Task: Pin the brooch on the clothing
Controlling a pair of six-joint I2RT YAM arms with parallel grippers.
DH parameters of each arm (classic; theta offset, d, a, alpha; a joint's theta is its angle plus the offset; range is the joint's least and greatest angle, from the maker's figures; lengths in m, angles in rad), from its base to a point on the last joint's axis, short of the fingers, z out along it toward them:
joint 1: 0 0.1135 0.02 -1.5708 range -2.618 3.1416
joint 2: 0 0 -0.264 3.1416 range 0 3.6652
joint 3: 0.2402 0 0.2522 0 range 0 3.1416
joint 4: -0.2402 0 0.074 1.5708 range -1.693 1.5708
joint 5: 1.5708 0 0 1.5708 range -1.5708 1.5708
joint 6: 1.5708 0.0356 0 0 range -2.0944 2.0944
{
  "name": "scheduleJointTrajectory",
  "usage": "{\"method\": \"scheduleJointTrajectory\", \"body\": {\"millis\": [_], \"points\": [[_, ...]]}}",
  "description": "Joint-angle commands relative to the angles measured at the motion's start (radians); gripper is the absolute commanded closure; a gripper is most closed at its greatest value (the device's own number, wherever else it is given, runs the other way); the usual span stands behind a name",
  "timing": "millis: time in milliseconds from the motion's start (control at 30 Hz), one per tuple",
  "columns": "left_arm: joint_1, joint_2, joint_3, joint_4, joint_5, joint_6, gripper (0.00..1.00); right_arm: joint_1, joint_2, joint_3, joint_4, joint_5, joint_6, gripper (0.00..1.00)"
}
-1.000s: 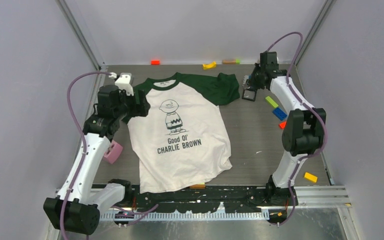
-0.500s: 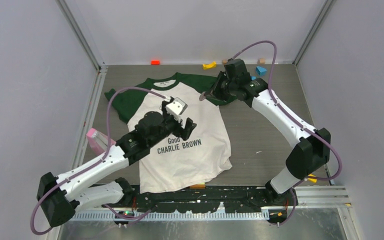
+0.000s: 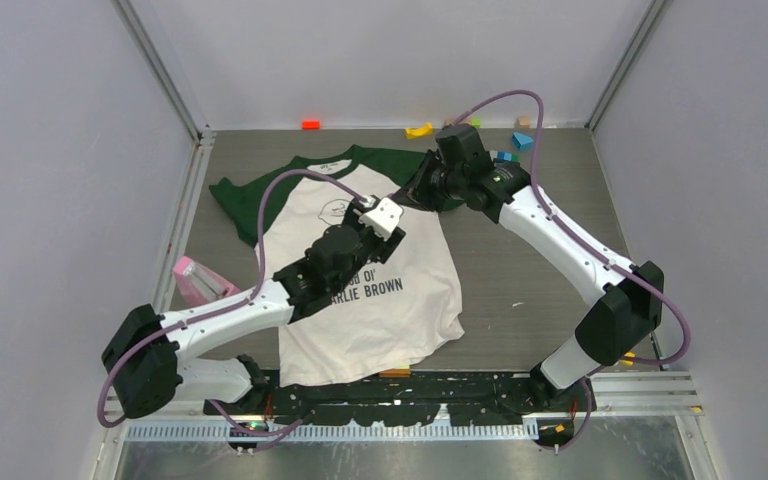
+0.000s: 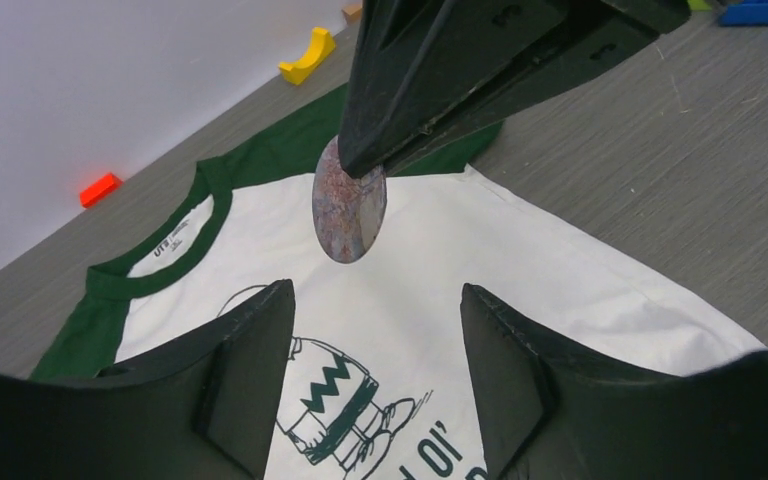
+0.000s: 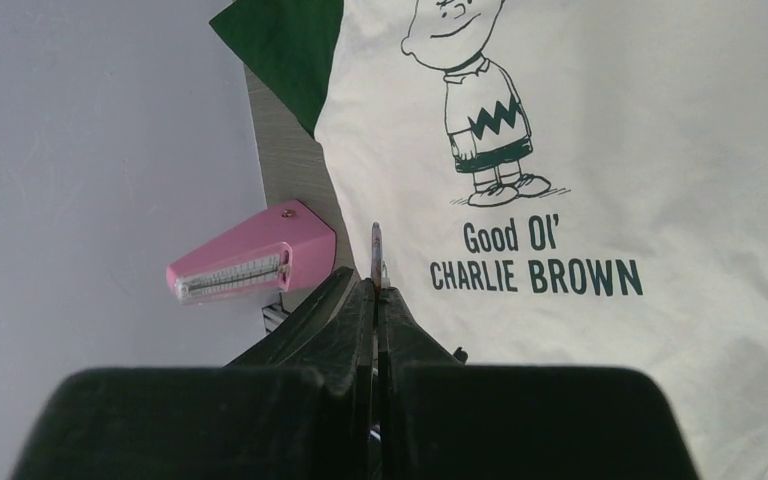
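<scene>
The white T-shirt with dark green sleeves lies flat mid-table, print up. It also shows in the left wrist view and the right wrist view. My right gripper hovers over the shirt's upper right chest, shut on the brooch, a dull pinkish-brown disc that hangs below its fingertips. In the right wrist view the brooch shows edge-on between the shut fingers. My left gripper is open and empty just in front of the brooch, above the cartoon print. It shows in the top view.
A pink wedge-shaped object lies off the shirt's left edge and shows in the right wrist view. Small toy blocks lie along the back wall: red, yellow, blue. Grey walls close in three sides.
My left arm swung from the shirt's left sleeve across to its centre. My right arm came from the back right corner to over the shirt, carrying the brooch.
</scene>
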Motion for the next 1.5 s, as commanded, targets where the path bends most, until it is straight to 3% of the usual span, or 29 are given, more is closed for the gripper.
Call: {"method": "scheduleJointTrajectory", "body": {"millis": [0, 300, 367, 467, 500, 567, 633, 800, 933, 1033, 1167, 1300, 1467], "points": [[-0.004, 0.021, 0.031, 0.118, -0.059, 0.07, 0.38, 0.014, -0.048, 0.034, 0.003, -0.026, 0.017, 0.99], [-0.006, 0.078, 0.065, 0.135, -0.045, 0.098, 0.57, 0.028, -0.046, 0.035, 0.001, -0.038, 0.022, 0.99], [-0.006, 0.088, 0.073, 0.137, -0.045, 0.106, 0.67, 0.029, -0.046, 0.034, 0.0, -0.04, 0.021, 0.99], [-0.006, 0.093, 0.079, 0.137, -0.044, 0.115, 0.95, 0.03, -0.049, 0.031, -0.001, -0.047, 0.008, 0.99], [-0.006, 0.092, 0.08, 0.134, -0.044, 0.113, 1.0, 0.03, -0.05, 0.025, 0.001, -0.047, 0.004, 0.99], [-0.006, 0.085, 0.079, 0.112, -0.036, 0.1, 1.0, 0.029, -0.062, 0.012, 0.007, -0.039, -0.008, 0.96], [-0.006, 0.069, 0.077, 0.077, -0.017, 0.069, 1.0, 0.028, -0.078, -0.006, 0.009, -0.013, -0.026, 0.87], [-0.005, -0.004, 0.075, -0.087, 0.057, -0.07, 1.0, 0.018, -0.144, -0.05, 0.009, 0.067, -0.078, 0.5], [0.0, -0.074, 0.073, -0.251, 0.12, -0.216, 1.0, -0.059, -0.229, -0.116, 0.018, 0.083, -0.116, 0.37], [0.055, -0.115, 0.103, -0.432, 0.277, -0.325, 1.0, -0.118, -0.336, -0.231, 0.074, 0.059, -0.201, 0.29], [0.184, -0.14, 0.158, -0.593, 0.643, -0.428, 1.0, -0.169, -0.467, -0.367, 0.242, -0.108, -0.349, 0.19], [0.261, -0.18, 0.168, -0.644, 0.931, -0.482, 1.0, -0.172, -0.492, -0.38, 0.267, -0.425, -0.462, 0.18], [0.311, -0.212, 0.177, -0.653, 1.199, -0.524, 1.0, -0.165, -0.47, -0.391, 0.357, -0.687, -0.413, 0.21]]}}
